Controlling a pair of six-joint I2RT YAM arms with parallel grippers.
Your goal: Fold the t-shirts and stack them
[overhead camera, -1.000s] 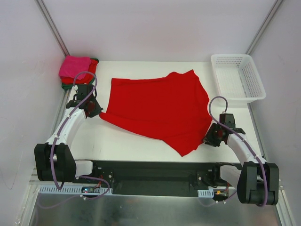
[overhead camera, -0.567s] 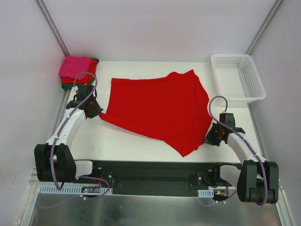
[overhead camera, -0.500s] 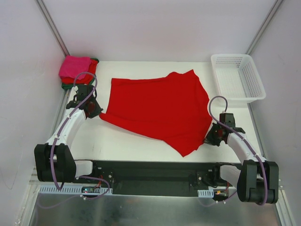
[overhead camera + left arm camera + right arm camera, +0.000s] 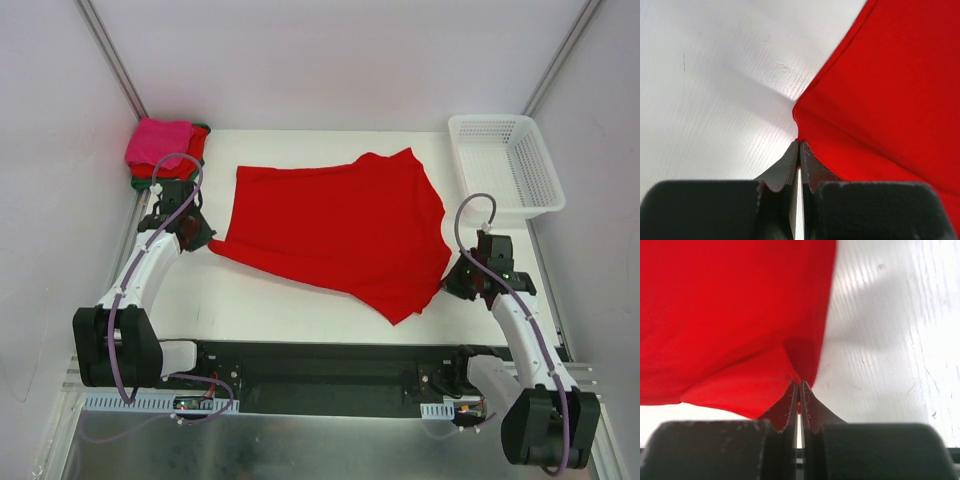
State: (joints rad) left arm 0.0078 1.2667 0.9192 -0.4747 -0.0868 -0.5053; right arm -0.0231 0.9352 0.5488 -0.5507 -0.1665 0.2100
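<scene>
The red shirt (image 4: 335, 230) lay spread across the table (image 4: 260, 305), well apart from the folded stack (image 4: 165, 150) in the far-left corner. The left gripper (image 4: 207, 240) was pinched closed on the shirt's left corner. The right gripper (image 4: 452, 283) was pinched closed on its right edge, seemingly with only a thin bite of cloth. Such shallow holds could slip on lifting, and uneven pulling might skew the fold.
</scene>
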